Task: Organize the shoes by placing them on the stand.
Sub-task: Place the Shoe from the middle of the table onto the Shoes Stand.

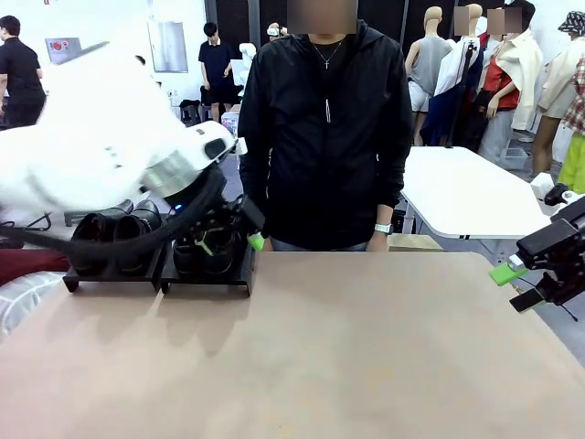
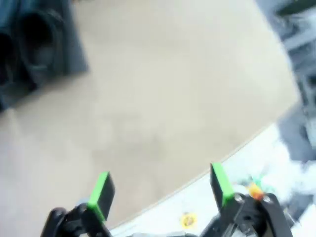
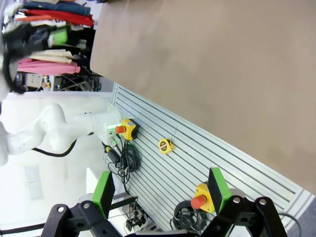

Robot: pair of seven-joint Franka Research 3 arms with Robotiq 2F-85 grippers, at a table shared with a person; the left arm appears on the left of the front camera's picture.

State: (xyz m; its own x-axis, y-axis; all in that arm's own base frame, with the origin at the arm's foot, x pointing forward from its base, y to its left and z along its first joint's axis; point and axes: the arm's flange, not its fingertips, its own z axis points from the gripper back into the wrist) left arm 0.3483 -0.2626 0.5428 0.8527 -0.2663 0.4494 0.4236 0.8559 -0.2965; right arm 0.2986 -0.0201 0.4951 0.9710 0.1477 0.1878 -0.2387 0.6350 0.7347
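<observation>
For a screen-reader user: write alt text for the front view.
Four black shoes sit on two black stands at the tan table's far left, the left gripper open beside them. The right gripper waits open at the right edge; a person stands opposite.

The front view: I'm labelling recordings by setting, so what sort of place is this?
Probably a robot lab set up like a shop: a white robot arm over glossy black dress shoes on two low black stands, a tan tabletop, white tables behind.

Tabletop (image 1: 347,347) bare; shoes (image 1: 119,233) far-left corner.
</observation>
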